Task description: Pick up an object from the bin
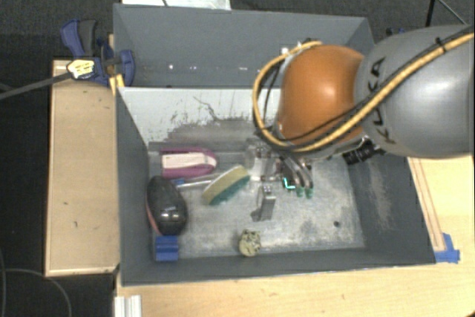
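Where the pincer [263,206] hangs, a beige-green sponge [226,185] lies just beside.

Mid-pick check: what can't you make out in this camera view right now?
Camera view, all four:
Bin floor at the back right: hidden by the arm's orange cover.
Whether the gripper touches the green-and-cream sponge: too close to tell.
Small speckled lump at the front: too small to identify.
Blue thing: partly hidden by the dark oval object.
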You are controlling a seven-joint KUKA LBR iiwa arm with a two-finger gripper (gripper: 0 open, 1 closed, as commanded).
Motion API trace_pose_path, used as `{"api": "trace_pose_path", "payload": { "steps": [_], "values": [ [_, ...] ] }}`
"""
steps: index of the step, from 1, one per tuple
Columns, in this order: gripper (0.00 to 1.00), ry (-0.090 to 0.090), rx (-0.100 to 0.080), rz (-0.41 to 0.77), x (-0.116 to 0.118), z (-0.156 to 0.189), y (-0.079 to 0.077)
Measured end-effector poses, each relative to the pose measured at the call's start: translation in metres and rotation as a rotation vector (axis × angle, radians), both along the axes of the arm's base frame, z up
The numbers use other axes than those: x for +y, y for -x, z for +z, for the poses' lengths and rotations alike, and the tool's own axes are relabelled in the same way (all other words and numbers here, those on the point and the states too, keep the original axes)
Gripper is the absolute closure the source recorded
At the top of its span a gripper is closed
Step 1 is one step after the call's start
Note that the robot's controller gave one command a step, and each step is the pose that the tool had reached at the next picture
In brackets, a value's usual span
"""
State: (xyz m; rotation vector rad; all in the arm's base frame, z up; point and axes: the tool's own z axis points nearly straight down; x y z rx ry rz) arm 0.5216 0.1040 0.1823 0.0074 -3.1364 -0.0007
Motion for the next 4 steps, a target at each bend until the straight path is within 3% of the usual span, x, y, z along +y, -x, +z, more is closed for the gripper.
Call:
{"api": "trace_pose_path", "payload": {
  "steps": [1, 2, 3, 4],
  "values": [
    [0.00, -0.001, -0.002, 0.004, 0.037, -0.100, -0.040],
    [0.00, -0.001, -0.015, 0.372, 0.054, -0.109, -0.031],
    [1.00, 0.000, -0.008, 0.365, 0.053, -0.112, -0.030],
    [1.00, -0.001, -0.015, 0.423, 0.037, 0.043, -0.006]
  ]
}}
